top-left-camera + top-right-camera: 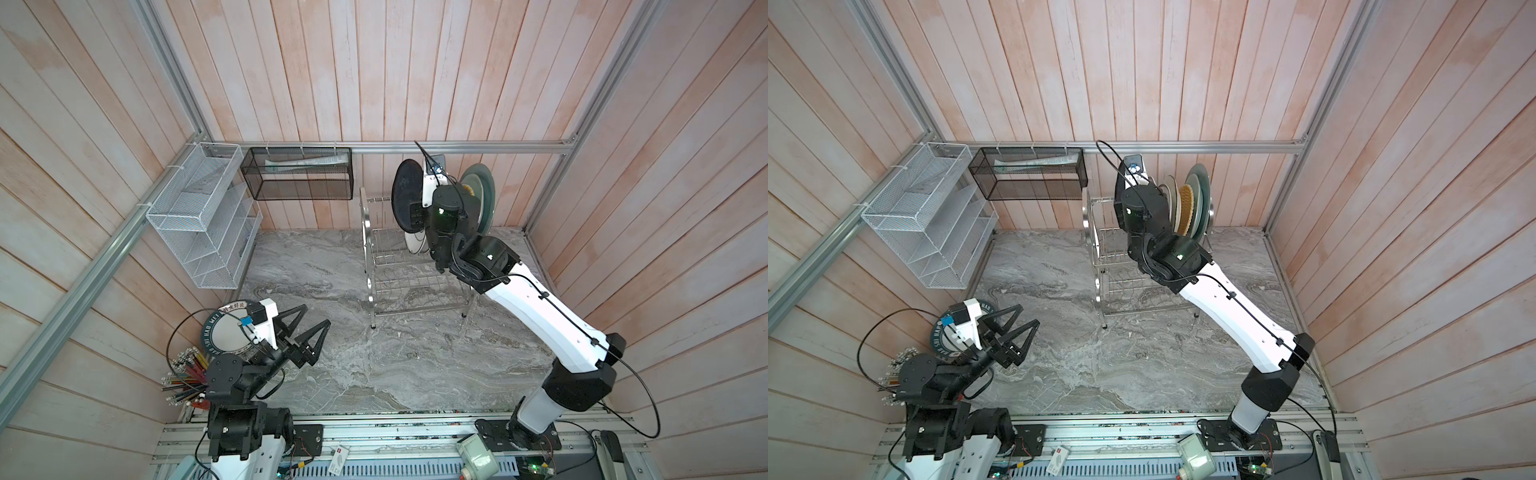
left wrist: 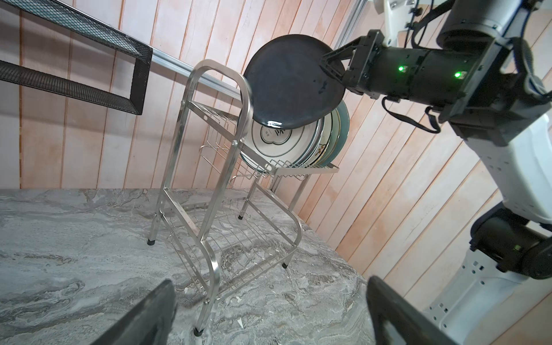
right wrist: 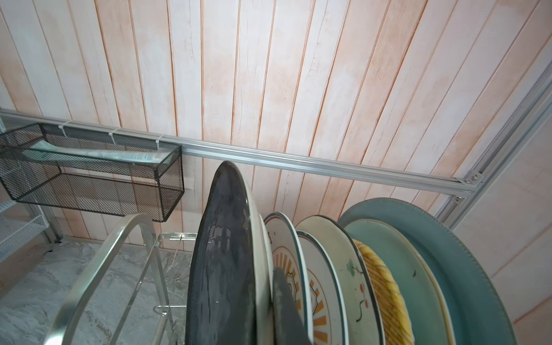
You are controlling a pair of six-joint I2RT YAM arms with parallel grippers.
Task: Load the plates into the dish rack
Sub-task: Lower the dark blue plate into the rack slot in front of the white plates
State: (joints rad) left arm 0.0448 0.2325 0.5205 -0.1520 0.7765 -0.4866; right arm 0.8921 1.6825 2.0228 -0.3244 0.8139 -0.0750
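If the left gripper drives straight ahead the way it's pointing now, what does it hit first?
Probably the dish rack: its near arched end stands ahead of the open left gripper, with only counter between. Depth is hard to judge.

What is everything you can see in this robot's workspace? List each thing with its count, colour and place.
dish rack: one, shiny steel, back of the table, right of middle.
racked plates: about seven, grey-blue, pale green, yellow, cream floral, patterned white, on edge in the rack's upper tier.
black plate: one, black, held on edge above the upper tier, beside the row's end.
lettered plate: one, dark rim, pale centre, flat on the table, front left.
pencils: a bundle, mixed colours, front left corner.
white mesh organiser: one, white, left wall.
black mesh basket: one, black, back wall, pale tube inside.
table: one, grey marble.
left gripper: open, empty, front left.
right gripper: shut on the black plate's rim.
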